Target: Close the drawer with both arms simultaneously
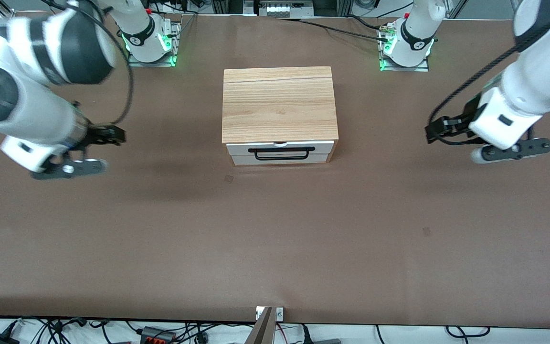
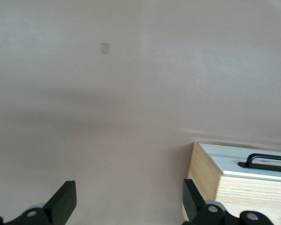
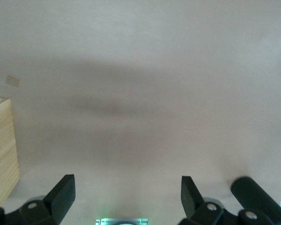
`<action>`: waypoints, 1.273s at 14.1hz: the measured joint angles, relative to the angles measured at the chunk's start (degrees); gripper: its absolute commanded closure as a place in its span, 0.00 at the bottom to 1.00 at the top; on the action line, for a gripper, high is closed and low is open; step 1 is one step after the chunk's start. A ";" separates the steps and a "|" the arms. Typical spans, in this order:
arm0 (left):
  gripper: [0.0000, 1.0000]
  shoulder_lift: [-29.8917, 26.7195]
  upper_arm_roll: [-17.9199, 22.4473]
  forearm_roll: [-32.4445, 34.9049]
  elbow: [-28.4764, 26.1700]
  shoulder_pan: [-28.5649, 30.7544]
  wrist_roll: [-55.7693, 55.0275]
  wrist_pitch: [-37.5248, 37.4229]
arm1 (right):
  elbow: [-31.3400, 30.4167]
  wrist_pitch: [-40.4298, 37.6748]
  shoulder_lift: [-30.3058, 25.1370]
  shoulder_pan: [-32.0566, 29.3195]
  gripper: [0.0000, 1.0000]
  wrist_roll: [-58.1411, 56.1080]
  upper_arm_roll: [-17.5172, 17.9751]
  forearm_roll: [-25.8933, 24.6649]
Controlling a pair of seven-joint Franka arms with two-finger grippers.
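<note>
Drawer (image 1: pixel 280 154) sits nearly flush in the wooden box (image 1: pixel 279 103), between and well apart from both grippers. Left gripper (image 2: pixel 126 201) and right gripper (image 3: pixel 126 197) fingers spread, holding nothing. Risk: unequal pushes skewing the box.

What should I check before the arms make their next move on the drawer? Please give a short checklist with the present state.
1. Drawer shut in the wooden box: looks nearly flush, cannot tell.
2. Black handle unobstructed: ok.
3. Left gripper open: ok.
4. Right gripper open: ok.
5. Both grippers touching the drawer front: not ok, each is over bare table at its own end.
</note>
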 measured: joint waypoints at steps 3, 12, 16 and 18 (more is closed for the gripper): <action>0.00 -0.19 -0.03 0.31 -0.51 0.42 1.26 -0.35 | -0.78 -2.14 -4.36 -2.94 0.00 -0.19 -0.29 0.40; 0.00 -7.63 0.93 0.33 -12.45 0.02 11.78 5.93 | -27.53 16.31 -20.44 -28.45 0.00 0.38 22.18 0.55; 0.00 -7.63 1.74 0.33 -12.98 0.03 13.47 6.24 | -26.77 13.24 -23.74 -29.40 0.00 0.20 22.22 0.70; 0.00 -7.63 1.73 0.33 -13.01 -0.03 13.47 6.25 | -25.21 13.24 -22.80 -29.33 0.00 0.34 22.22 0.82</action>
